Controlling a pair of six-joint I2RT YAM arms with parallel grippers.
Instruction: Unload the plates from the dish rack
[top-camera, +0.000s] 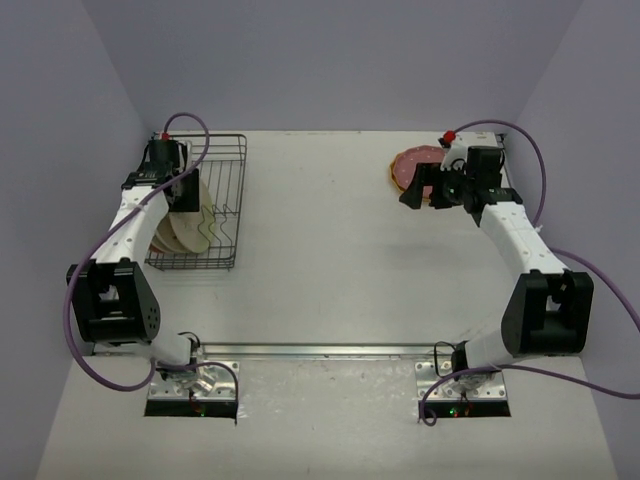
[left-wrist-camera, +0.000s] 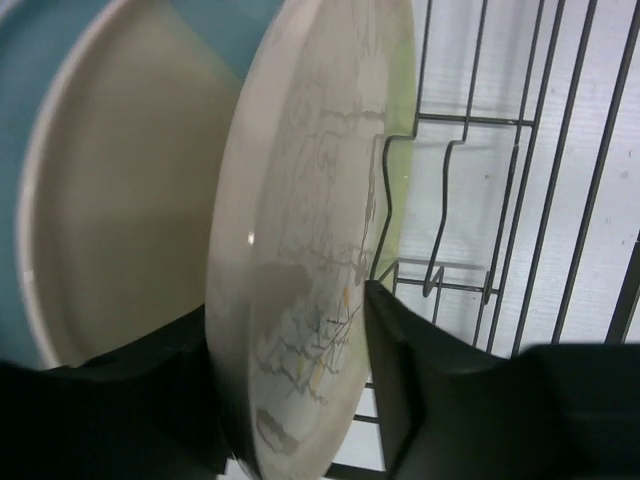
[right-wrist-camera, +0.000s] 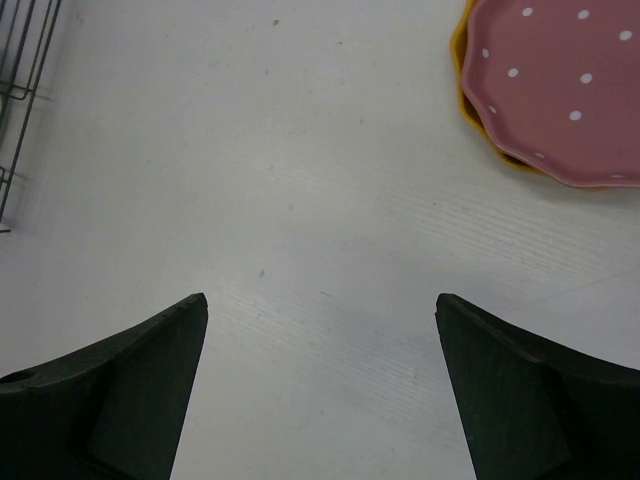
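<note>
The glossy cream, green-tinted plate (left-wrist-camera: 300, 250) stands on edge in the dark wire dish rack (top-camera: 225, 160) by the counter's (right-wrist-camera: 300, 150) far left corner, with a blue-rimmed plate (left-wrist-camera: 110, 200) behind it; the rack's long axis runs near-to-far. The left pincer (left-wrist-camera: 288, 320) straddles the green-tinted plate's rim, but I cannot tell whether it clamps. The right pincer (right-wrist-camera: 320, 300) gapes wide above the counter near the scalloped, dotted pink plate (right-wrist-camera: 560, 90), which is stacked on a yellow-orange one (right-wrist-camera: 466, 90) at the far right corner.

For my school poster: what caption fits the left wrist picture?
Left gripper straddles a green-tinted plate standing in the dish rack, a blue-rimmed plate beside it.
</note>
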